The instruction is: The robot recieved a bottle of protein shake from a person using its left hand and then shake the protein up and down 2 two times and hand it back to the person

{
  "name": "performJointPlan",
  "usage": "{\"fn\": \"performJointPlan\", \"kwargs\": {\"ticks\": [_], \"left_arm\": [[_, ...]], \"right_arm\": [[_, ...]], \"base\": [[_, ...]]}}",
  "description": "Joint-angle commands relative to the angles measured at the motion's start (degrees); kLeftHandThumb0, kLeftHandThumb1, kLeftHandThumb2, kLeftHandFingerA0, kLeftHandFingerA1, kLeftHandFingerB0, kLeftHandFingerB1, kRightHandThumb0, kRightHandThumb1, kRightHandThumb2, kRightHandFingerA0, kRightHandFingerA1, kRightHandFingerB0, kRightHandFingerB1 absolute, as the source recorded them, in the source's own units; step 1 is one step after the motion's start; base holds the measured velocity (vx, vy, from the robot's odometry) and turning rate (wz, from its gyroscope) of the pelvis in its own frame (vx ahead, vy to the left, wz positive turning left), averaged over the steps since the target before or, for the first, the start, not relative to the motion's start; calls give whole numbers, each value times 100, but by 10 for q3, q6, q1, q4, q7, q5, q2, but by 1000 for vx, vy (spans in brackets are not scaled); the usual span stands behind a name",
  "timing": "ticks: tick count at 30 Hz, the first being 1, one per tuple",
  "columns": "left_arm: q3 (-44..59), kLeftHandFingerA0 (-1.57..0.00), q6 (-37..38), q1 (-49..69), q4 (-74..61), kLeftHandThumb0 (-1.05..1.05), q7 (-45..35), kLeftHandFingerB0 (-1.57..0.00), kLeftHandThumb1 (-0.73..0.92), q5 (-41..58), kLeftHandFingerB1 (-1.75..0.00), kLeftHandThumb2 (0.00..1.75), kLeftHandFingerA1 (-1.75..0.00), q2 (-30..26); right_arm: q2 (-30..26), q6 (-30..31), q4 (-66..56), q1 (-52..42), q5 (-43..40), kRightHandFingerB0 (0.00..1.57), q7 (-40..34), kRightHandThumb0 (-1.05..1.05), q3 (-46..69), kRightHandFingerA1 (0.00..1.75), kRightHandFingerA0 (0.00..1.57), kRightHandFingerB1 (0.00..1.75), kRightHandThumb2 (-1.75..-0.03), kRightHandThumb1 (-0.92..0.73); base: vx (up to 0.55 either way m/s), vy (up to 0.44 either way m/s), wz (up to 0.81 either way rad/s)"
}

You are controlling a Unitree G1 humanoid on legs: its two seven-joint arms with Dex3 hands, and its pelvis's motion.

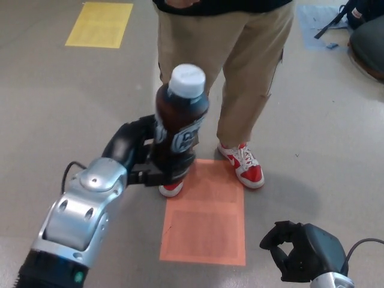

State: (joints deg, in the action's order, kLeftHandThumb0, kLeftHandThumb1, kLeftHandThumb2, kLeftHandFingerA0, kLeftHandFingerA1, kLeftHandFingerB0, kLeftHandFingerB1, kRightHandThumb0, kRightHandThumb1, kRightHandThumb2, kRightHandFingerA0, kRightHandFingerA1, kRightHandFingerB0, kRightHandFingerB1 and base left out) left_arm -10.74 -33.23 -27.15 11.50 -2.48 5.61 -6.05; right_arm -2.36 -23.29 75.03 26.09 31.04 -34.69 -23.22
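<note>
We stand on a smooth grey floor, and the orange rectangular floor marking [204, 216] before us serves as our landmark. Nearest to us, just off its right lower corner, our right hand [303, 251] hangs low with its black fingers curled loosely inward, holding nothing that we can see. To the left of the marking our silver left forearm reaches forward, ending in our left hand [144, 159], whose fingers are clamped around the lower body of the dark brown protein shake bottle with a white cap [178, 123]. The bottle stands above the marking's far left corner, its long axis nearly upright, cap tipped slightly toward the right. Directly beyond it, at the marking's far edge, stands a person in tan trousers [240, 66] and red-and-white sneakers [243, 165]. We judge the bottle, just taken from the person, is still being lowered and drawn back before the shaking; the handback turns on the person lying straight ahead of our left hand. Far off to the left lies a yellow floor rectangle [99, 24].
</note>
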Motion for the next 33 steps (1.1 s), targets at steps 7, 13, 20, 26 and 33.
{"fn": "performJointPlan", "kwargs": {"ticks": [7, 13, 20, 26, 33], "left_arm": [[1, -103, 355, -5, 240, -20, 44, -73, 81, -93, -71, 66, -59, -62], [44, -106, 359, -48, 168, -14, 30, -74, 84, -55, -79, 66, -67, -52], [69, -106, 342, -32, 119, -15, 23, -71, 84, -42, -77, 65, -69, -27], [-2, -108, 370, 50, 285, -17, 18, -74, 82, -97, -79, 62, -72, -24], [83, -106, 340, -53, 147, -17, 0, -72, 86, -17, -85, 65, -84, -27]], "right_arm": [[-12, -7, 8, 9, -11, 93, 6, -48, 17, 93, 93, 70, -105, -57], [-14, -13, 7, 7, -10, 94, -1, -47, 17, 92, 93, 72, -105, -57], [-8, -8, 8, 8, -11, 94, 3, -46, 21, 93, 92, 70, -107, -55], [-9, -6, 8, 16, -4, 93, 3, -46, 22, 98, 92, 70, -108, -56], [-10, -6, 8, 18, -8, 94, 8, -47, 29, 85, 95, 70, -104, -57]], "base": [[0, 0, 0], [0, 0, 0], [0, 0, 0], [0, 0, 0], [0, 0, 2]]}}
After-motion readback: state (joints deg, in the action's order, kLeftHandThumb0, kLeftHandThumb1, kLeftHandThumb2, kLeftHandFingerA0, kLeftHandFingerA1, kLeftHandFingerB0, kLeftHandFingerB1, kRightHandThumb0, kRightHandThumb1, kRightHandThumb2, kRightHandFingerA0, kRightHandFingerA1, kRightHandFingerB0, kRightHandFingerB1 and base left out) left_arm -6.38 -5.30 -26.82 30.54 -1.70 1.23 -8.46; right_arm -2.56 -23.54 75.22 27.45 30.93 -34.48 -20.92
